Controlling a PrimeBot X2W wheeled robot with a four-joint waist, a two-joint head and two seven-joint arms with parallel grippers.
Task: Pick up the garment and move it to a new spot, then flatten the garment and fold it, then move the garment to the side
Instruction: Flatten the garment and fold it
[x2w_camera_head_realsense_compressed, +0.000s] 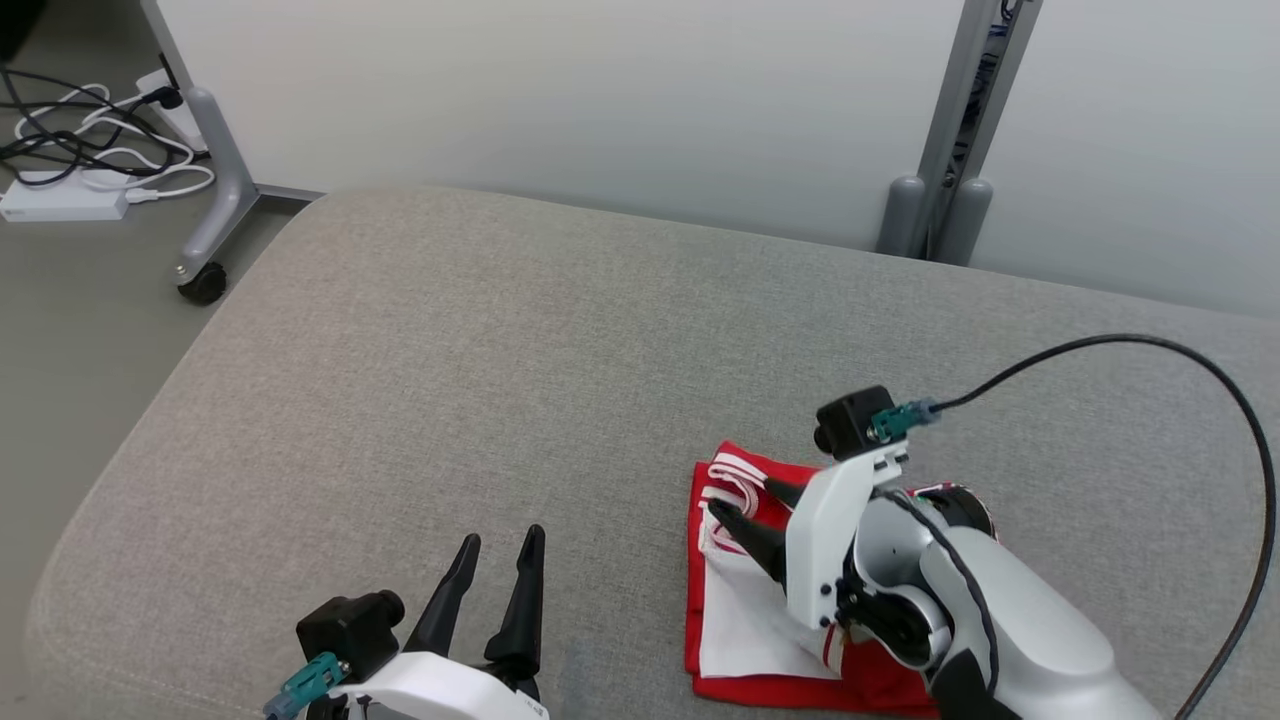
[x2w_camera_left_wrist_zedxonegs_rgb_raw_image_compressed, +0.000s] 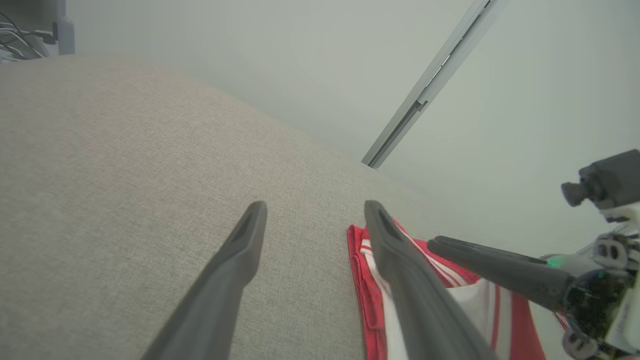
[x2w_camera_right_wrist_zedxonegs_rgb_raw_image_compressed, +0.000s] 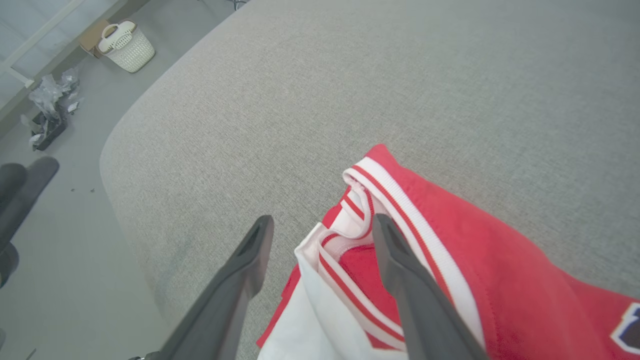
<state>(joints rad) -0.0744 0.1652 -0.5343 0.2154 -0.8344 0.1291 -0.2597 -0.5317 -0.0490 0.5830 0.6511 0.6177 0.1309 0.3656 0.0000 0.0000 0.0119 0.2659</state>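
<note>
We saw the red-and-white garment (x2w_camera_head_realsense_compressed: 745, 620) lying folded flat near the front right of the grey table (x2w_camera_head_realsense_compressed: 560, 330). The right claw (x2w_camera_head_realsense_compressed: 742, 498) sat over its striped edge with the fingers apart, nothing clamped; we couldn't tell if the tips touched the cloth. The left claw (x2w_camera_head_realsense_compressed: 502, 545) was spread wide and empty, above bare table left of the garment.

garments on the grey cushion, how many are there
1: a folded red and white garment lies near the right front of the grey cushion, partly covered by the right arm. Another piece under that arm would be hidden.
</note>
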